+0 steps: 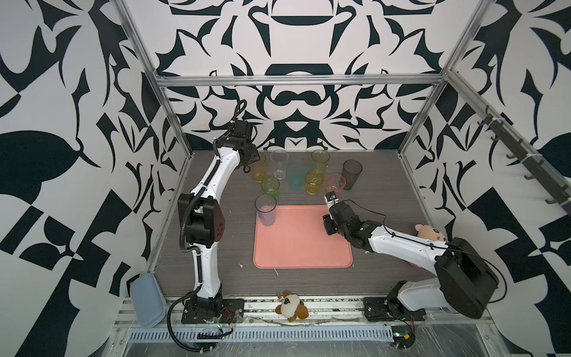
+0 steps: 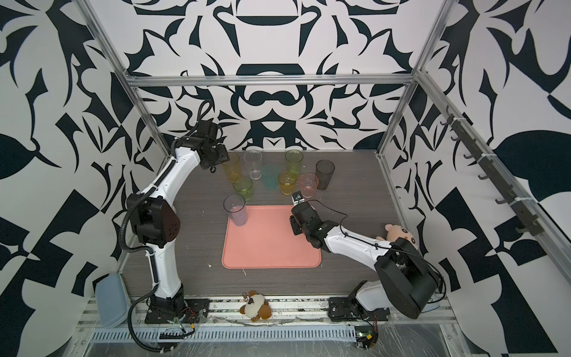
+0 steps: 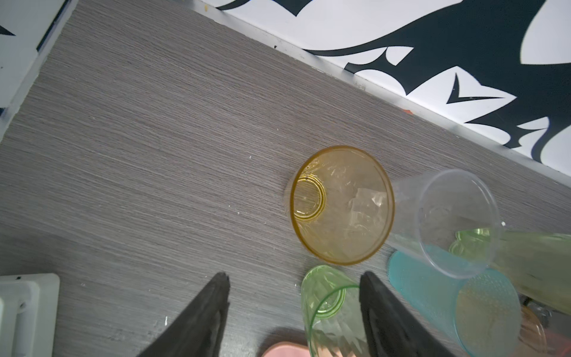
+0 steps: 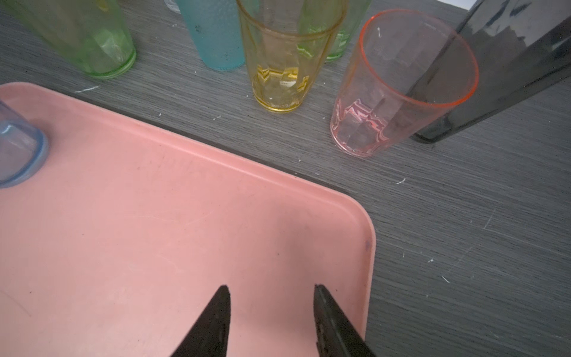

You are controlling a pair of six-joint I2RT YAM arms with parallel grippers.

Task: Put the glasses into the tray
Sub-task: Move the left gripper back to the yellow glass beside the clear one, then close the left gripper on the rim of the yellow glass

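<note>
In both top views the blue glass (image 1: 265, 210) stands in the upper-left corner of the tray (image 1: 302, 247), the other glasses (image 1: 314, 182) on the table (image 1: 386, 216) above it. The wrist views reveal the claws: left claw (image 3: 295, 276) spread, empty, near the orange glass (image 3: 343, 207); right claw (image 4: 272, 286) parted, empty, over the tray.

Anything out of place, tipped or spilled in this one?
Nothing tipped or spilled; the glasses stand upright. A plush toy on the front rail and another plush at the table's right edge look stray.
</note>
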